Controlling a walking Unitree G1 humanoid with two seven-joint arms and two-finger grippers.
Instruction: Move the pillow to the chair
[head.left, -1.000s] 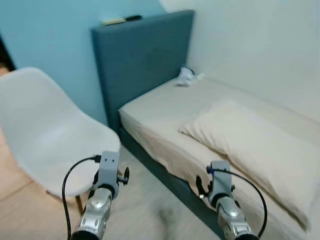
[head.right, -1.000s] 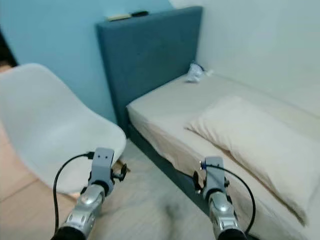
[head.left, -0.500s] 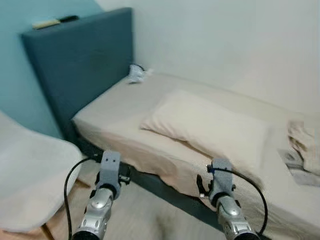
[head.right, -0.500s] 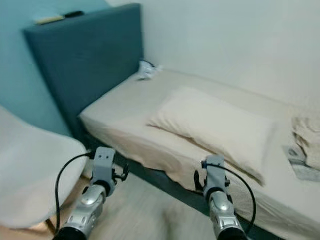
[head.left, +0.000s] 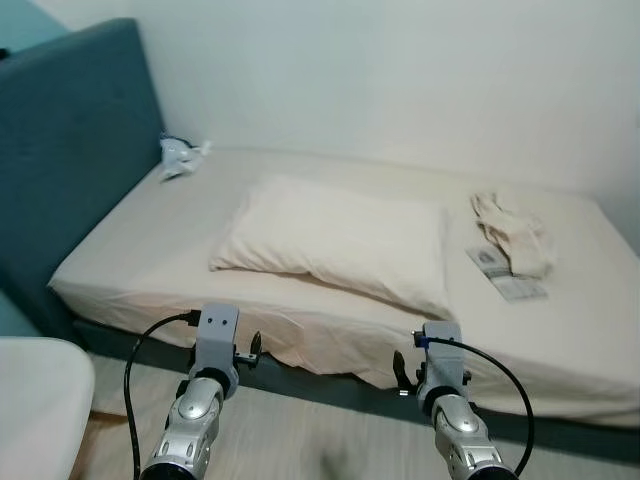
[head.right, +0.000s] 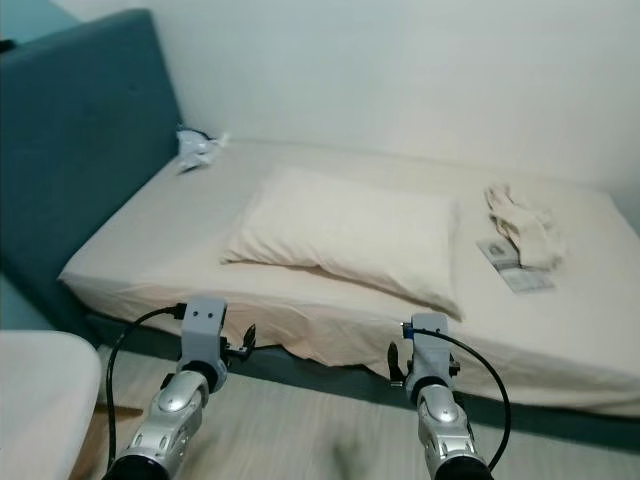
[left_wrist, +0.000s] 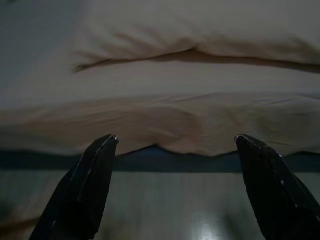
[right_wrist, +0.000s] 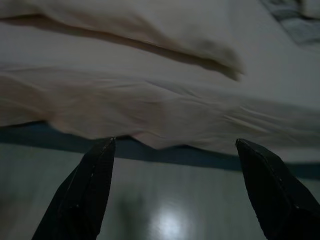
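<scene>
Both arms hang short of the bed (head.left: 150, 285), the left end effector (left_wrist: 175, 145) and right end effector (right_wrist: 172, 147) spread wide and empty. The pillow (head.left: 335, 238) lies near the bed's front edge toward the headboard (head.left: 60, 150), and looks light, soft and floppy. It would likely sag from one corner, so gripping its near long edge with both seems best.

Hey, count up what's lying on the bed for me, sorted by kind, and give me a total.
Pillow: 1
Crumpled white wrapper by the headboard: 1
Folded cloth: 1
Printed paper partly under the cloth: 1
Total: 4
</scene>
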